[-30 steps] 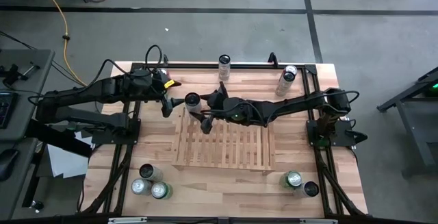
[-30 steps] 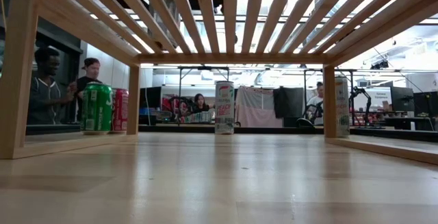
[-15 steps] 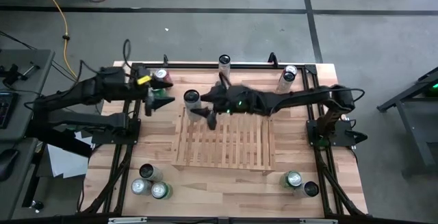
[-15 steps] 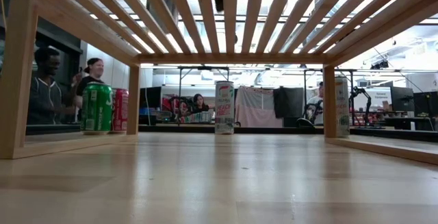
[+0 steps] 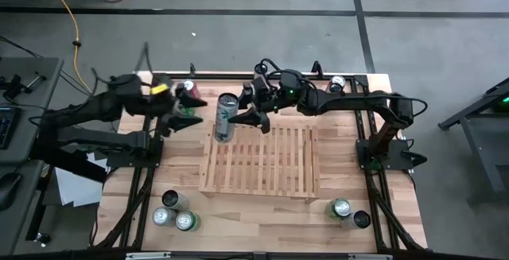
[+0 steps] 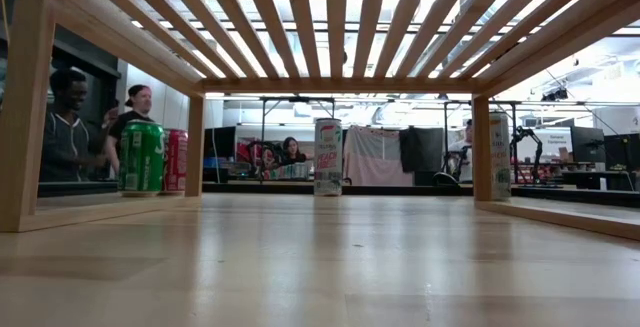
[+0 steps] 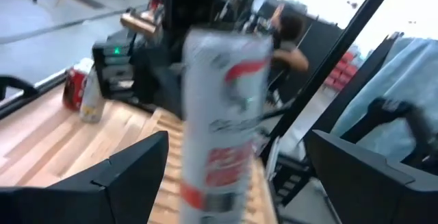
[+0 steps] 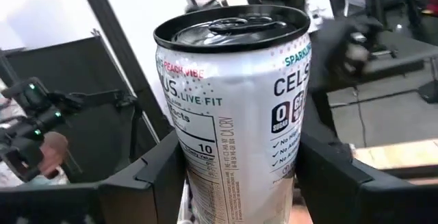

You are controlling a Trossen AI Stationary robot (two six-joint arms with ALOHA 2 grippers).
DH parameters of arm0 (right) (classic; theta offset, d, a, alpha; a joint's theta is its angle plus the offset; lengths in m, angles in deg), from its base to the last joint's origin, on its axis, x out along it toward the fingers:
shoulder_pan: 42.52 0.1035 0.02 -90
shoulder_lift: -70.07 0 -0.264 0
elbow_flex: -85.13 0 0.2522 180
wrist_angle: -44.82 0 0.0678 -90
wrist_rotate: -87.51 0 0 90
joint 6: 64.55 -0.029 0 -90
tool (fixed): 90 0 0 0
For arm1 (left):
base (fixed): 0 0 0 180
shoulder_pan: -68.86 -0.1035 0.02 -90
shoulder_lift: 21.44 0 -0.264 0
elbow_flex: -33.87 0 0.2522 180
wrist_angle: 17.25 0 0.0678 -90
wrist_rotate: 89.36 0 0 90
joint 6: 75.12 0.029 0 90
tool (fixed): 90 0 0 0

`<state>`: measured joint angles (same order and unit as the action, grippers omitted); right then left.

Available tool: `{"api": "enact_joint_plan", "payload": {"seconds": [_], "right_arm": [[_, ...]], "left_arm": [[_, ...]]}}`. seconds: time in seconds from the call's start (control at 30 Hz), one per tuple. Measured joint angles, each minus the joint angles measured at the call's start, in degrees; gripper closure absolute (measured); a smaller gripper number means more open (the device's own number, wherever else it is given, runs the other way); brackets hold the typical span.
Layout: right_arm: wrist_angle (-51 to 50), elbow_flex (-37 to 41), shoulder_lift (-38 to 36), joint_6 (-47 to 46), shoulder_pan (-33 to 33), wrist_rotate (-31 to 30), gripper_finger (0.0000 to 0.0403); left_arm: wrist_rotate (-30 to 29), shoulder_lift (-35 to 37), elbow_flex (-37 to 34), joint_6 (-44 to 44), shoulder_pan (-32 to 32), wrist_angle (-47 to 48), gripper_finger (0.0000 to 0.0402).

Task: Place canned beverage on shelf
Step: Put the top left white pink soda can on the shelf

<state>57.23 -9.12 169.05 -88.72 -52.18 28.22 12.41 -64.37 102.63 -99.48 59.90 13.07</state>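
Note:
A white-and-silver beverage can [image 5: 225, 118] is above the far left corner of the slatted light-wood shelf [image 5: 270, 164]. In the high view it shows its side lengthwise, with its top toward the far edge. My right gripper [image 5: 237, 113] is shut on it, and the can fills the right wrist view [image 8: 236, 107]. My left gripper [image 5: 188, 111] is open and empty to the can's left. The can appears blurred beyond its fingers [image 7: 226, 114]. My right gripper pinches the can's side wall [image 8: 205, 162] between its two fingers [image 8: 161, 172], below the top rim, one finger on each side. The fingers come from the table's right and lie across the can. The can looks lifted off the shelf and tilted, top toward the far edge.
A red can [image 5: 187, 87] stands by my left gripper. Other cans stand at the far edge [image 5: 337, 83], near left [image 5: 163, 202] and near right [image 5: 340, 208]. The low view looks under the shelf [image 6: 320, 85] at a green can [image 6: 143, 157]; people are behind the table.
My left gripper has risen, still open beside the can. My right gripper has risen and moved toward the far edge with the can. The can stood top-up at the shelf's far left corner and now shows its side, tipped.

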Motion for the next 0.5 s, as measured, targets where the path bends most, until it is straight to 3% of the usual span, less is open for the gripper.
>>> {"api": "enact_joint_plan", "payload": {"seconds": [0.2, 0.33, 0.5], "right_arm": [[-0.2, 0.0, 0.1, -0.4, 0.1, 0.8, 0.0187], [0.1, 0.0, 0.1, -0.4, 0.0, 1.0, 0.0187], [2.3, 0.0, 0.0, -0.5, 0.1, 1.1, 0.0187]], "left_arm": [[1.7, -5.0, 0.0, 2.3, 0.8, 0.3, 0.0059], [6.1, -7.0, 0.0, -1.0, 0.8, 0.2, 0.0059], [6.7, -10.0, 0.0, -4.0, 1.1, 0.0, 0.0059]]}}
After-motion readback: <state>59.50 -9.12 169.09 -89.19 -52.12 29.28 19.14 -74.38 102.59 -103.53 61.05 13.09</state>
